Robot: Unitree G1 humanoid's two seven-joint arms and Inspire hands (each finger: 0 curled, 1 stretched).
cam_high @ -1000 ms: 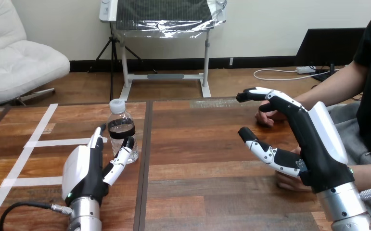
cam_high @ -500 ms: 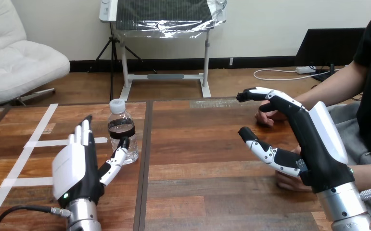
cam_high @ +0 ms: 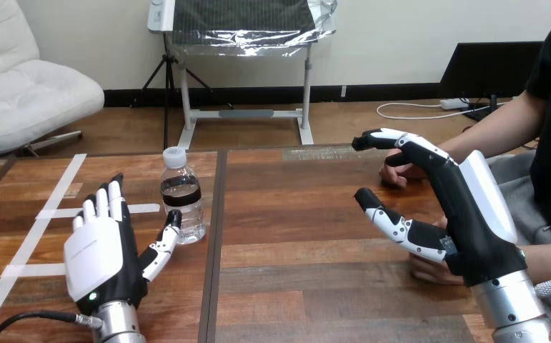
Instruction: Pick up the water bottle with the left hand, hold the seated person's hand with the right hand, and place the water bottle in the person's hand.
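Beside water bottle [cam_high: 181, 200], left hand [cam_high: 104, 251] spread wide, right hand [cam_high: 465, 214] half-curled, empty — off-centre grasp may tip it

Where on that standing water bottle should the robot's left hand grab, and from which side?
Around the middle of the water bottle, near its dark label band, coming from the bottle's left, where the open left hand is beside it. The bottle stands upright and its body is round there, so the hand could likely wrap it; the narrow white cap looks a poorer hold.
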